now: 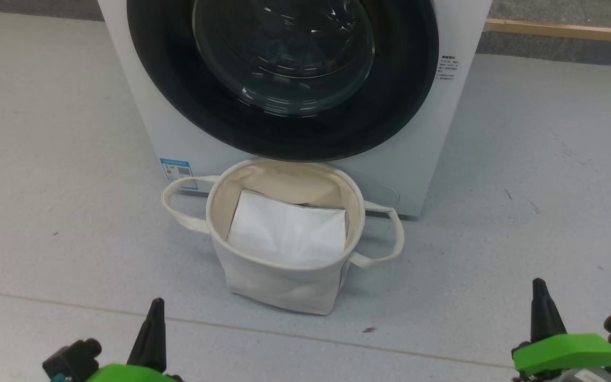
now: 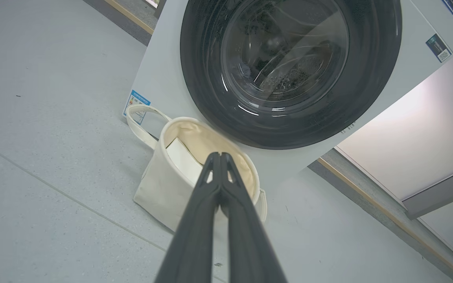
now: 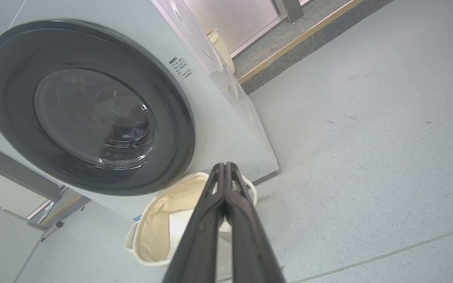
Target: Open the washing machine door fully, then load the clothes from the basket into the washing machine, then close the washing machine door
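1. The washing machine stands on the floor right in front of us. Its door is closed flat against the front, and the inside of the drum can be seen through the glass.
2. The basket sits on the floor just in front of the machine, under the door's bottom edge. One handle is by the blue label at the machine's lower left corner.
3. A flat white sheet lies inside the basket.
4. The left claw has its fingers pinched tip to tip with nothing in them. It's over the floor, well apart from the basket.
5. The right claw is the same: clamped together and empty.
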